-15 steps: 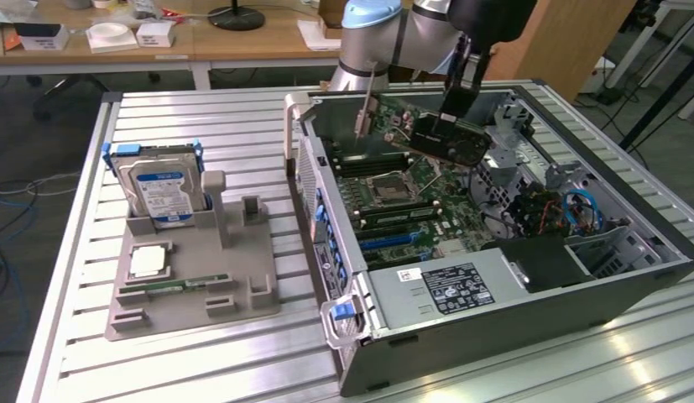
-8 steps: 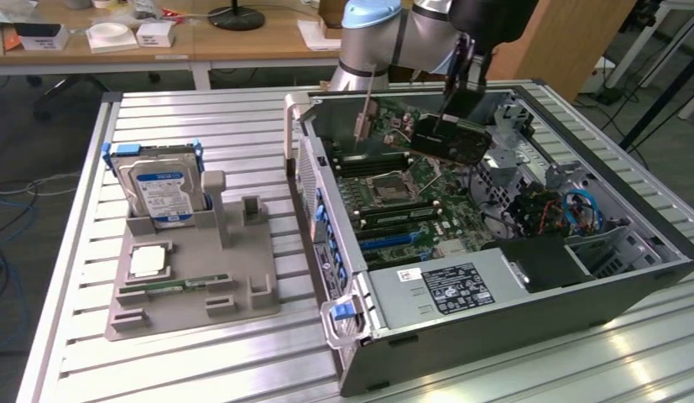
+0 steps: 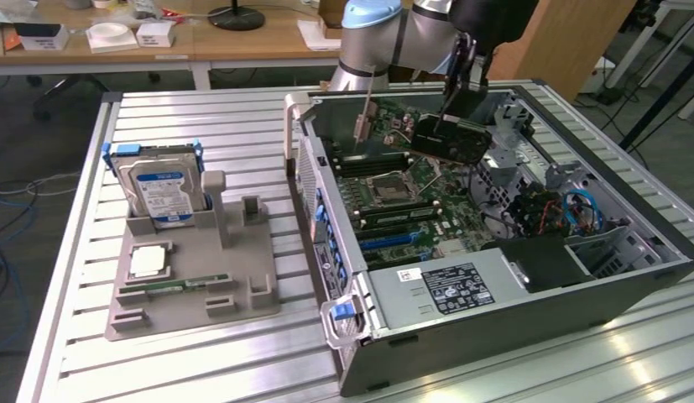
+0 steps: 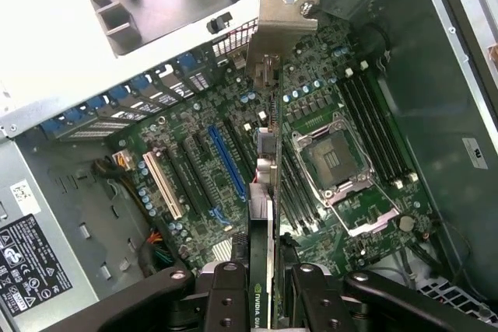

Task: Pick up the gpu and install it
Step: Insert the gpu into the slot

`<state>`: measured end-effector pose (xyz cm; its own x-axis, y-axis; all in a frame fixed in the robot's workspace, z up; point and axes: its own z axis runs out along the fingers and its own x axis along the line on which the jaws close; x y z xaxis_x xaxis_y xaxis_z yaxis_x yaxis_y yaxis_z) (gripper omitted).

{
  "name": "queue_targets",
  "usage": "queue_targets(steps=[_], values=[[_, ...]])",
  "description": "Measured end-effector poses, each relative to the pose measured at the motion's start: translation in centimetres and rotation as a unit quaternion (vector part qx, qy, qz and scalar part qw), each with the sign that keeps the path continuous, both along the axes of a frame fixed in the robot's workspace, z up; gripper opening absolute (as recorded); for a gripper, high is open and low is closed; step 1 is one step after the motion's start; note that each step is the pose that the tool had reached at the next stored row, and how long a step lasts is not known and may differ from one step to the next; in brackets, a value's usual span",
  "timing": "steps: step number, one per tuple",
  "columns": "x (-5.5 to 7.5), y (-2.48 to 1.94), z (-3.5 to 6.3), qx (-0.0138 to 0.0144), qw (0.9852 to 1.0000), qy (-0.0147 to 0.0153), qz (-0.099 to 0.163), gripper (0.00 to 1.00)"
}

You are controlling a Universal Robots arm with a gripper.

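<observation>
Exterior view: a slatted metal worktop [image 3: 201, 369] is seen, and an open computer case [image 3: 615, 294] is laid on its side on it, directly beneath the claw [image 3: 464, 99]. Well apart from the claw, toward the exterior view's left, a grey fixture [image 3: 179, 315] is set on the worktop. A silver hard drive [image 3: 162, 195] with a blue-white label is stood upright in it. Inside the case a green motherboard [image 3: 425, 206] is exposed below the claw, and a power supply [image 3: 436, 294] is mounted at the end of the case farther from the claw. The gpu [image 3: 450, 138] is held in the claw over the motherboard; whether it touches the board cannot be told. In the wrist view the gpu [image 4: 269, 184] is seen edge-on, extended away from the claw [image 4: 268, 293], with its pale metal bracket [image 4: 282, 25] at the far end, near the case's rear wall. The claw is clamped on the gpu, one finger [image 4: 226, 297] pressed at each side of the card. A blue slot [image 4: 227, 165] is seen to one side of the card and an empty processor socket [image 4: 334, 165] to the other.
</observation>
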<state>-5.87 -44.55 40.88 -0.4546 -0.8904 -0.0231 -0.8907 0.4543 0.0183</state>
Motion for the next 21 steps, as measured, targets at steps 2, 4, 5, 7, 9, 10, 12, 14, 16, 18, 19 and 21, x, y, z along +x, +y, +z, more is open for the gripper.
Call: queue_targets(steps=[2,4,5,7,9,10,12,14,16,18,19,21], values=[[0.00,0.00,0.00,0.0000,1.0000,0.0000,0.000,0.26],[0.00,0.00,0.00,0.0000,1.0000,0.0000,0.002,0.26],[0.00,0.00,0.00,0.0000,1.0000,0.0000,0.003,0.26],[0.00,0.00,0.00,0.0000,1.0000,0.0000,0.008,0.26],[0.00,0.00,0.00,0.0000,0.9999,0.0000,0.014,0.26],[0.00,0.00,0.00,0.0000,0.9998,0.0000,0.019,0.26],[0.00,0.00,0.00,0.0000,0.9996,0.0000,0.028,0.26],[0.00,0.00,0.00,0.0000,0.9993,0.0000,0.038,0.26],[0.00,0.00,0.00,0.0000,0.9988,0.0000,0.049,0.26],[0.00,0.00,-0.01,0.0000,0.9982,0.0000,0.060,0.26],[0.00,0.00,-0.01,0.0000,0.9978,0.0000,0.066,0.26],[0.01,0.00,-0.01,0.0000,0.9969,0.0000,0.079,0.26]])
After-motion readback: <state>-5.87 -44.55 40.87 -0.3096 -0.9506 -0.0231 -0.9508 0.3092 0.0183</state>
